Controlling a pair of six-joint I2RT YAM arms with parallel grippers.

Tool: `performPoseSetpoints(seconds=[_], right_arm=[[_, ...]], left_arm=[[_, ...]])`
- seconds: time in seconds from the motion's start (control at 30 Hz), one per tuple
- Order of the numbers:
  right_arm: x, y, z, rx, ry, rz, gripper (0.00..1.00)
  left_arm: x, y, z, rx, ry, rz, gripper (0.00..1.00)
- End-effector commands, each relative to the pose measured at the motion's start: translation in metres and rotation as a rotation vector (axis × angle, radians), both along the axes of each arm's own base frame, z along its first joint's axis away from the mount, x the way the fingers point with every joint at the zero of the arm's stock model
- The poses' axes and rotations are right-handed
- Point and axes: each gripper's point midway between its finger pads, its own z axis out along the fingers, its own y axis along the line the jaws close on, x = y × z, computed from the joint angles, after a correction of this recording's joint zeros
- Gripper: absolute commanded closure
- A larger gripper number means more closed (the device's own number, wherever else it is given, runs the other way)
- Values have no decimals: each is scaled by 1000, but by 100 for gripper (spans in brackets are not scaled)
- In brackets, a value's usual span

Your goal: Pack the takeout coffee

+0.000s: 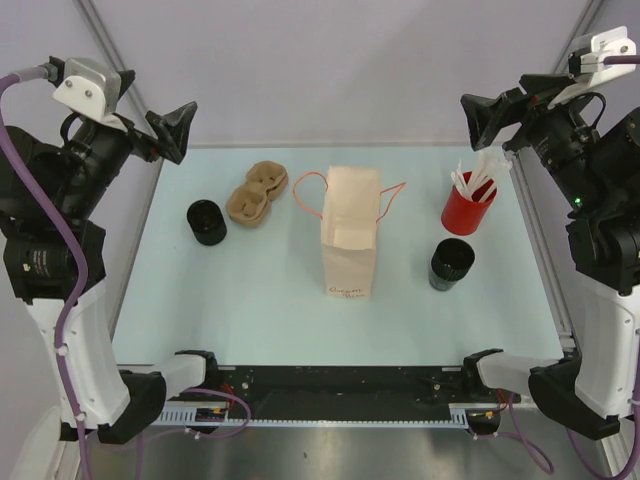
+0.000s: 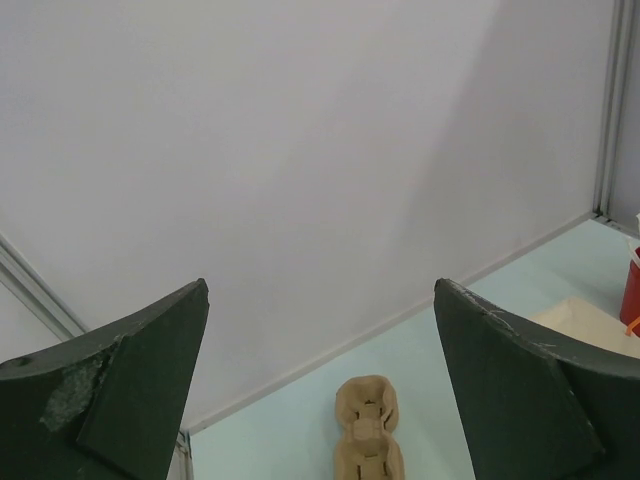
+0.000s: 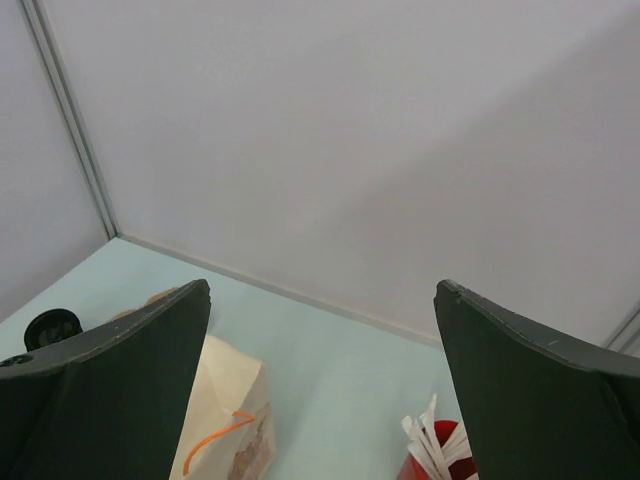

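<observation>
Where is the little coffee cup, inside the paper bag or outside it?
Outside. The coffee cup stands on the table, left of the paper bag, with the brown tray between them.

The takeout coffee (image 1: 206, 221) is coloured black, the upper-right cup (image 1: 466, 212) red, the bag (image 1: 350, 235) cream, its handles (image 1: 294, 187) orange.

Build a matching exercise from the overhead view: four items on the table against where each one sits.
Items:
1. takeout coffee
2. paper bag
3. red cup
4. cup carrier

Places:
A. middle, standing upright
B. furthest right of the four
C. furthest left of the four
D. between the coffee and the bag

Pairs: 1-C, 2-A, 3-B, 4-D
</observation>
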Motion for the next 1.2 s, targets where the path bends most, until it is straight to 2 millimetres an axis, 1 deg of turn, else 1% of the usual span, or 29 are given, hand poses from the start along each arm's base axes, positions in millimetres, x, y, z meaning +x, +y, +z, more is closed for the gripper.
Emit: performPoseSetpoints(seconds=[0.0, 0.23, 0.33, 0.37, 0.43, 0.47, 0.53, 0.57, 0.6, 0.63, 0.67, 0.7, 0.73, 0.77, 0.8, 0.83, 0.87, 0.9, 0.93, 0.97, 1.03, 1.07, 1.1, 1.13, 1.17], right_arm=[[-18, -5, 22, 57, -51, 9, 0], [-12, -5, 17, 34, -45, -2, 0], [-10, -1, 13, 16, -38, 14, 0], [-8, -1, 11, 4, -37, 15, 0], [-7, 3, 5, -36, -34, 32, 0], [-3, 8, -8, -112, -26, 57, 0], [3, 12, -26, -185, -3, 75, 0], [15, 14, -49, -242, 36, 74, 0], [19, 12, -58, -261, 50, 64, 0], [24, 10, -68, -283, 64, 50, 0], [32, 6, -79, -304, 78, 18, 0], [42, 4, -106, -353, 122, 6, 0], [48, 1, -121, -372, 147, -14, 0], [54, -4, -129, -384, 154, -43, 0], [62, -5, -157, -422, 204, -43, 0], [63, -7, -166, -433, 215, -50, 0], [65, -7, -173, -440, 222, -46, 0], [67, -7, -189, -448, 254, -39, 0], [67, -10, -193, -440, 261, -44, 0], [67, -10, -196, -433, 264, -35, 0], [67, -11, -202, -411, 277, -27, 0], [68, -13, -201, -400, 271, -29, 0], [69, -16, -202, -392, 275, -33, 0], [70, -17, -204, -384, 280, -34, 0], [71, -19, -206, -380, 287, -38, 0]], left_arm=[[0, -1, 4, 8, -15, -7, 1], [0, -3, 2, 9, -11, -21, 1], [3, -5, -1, 12, -4, -31, 0], [6, -6, -5, 14, 7, -37, 1], [16, -7, -12, 20, 17, -42, 1], [26, -9, -25, 27, 48, -49, 1], [46, -10, -39, 46, 62, -35, 1], [63, -9, -60, 54, 110, -18, 1], [76, -4, -70, 62, 127, 21, 1], [94, -7, -84, 97, 143, 37, 1], [110, -7, -106, 121, 182, 56, 1], [123, -5, -120, 166, 201, 87, 1], [144, -10, -142, 191, 243, 87, 0], [156, -11, -159, 209, 275, 95, 1], [167, -12, -172, 226, 299, 98, 1], [177, -12, -184, 231, 325, 105, 1], [196, -13, -207, 237, 379, 108, 1], [203, -14, -217, 231, 405, 109, 1], [210, -15, -224, 228, 427, 110, 1], [222, -17, -249, 231, 485, 106, 1], [230, -21, -270, 215, 539, 97, 1], [233, -22, -280, 211, 563, 93, 1], [240, -24, -297, 203, 603, 87, 2], [242, -26, -310, 202, 630, 85, 3], [244, -28, -317, 202, 648, 80, 5]])
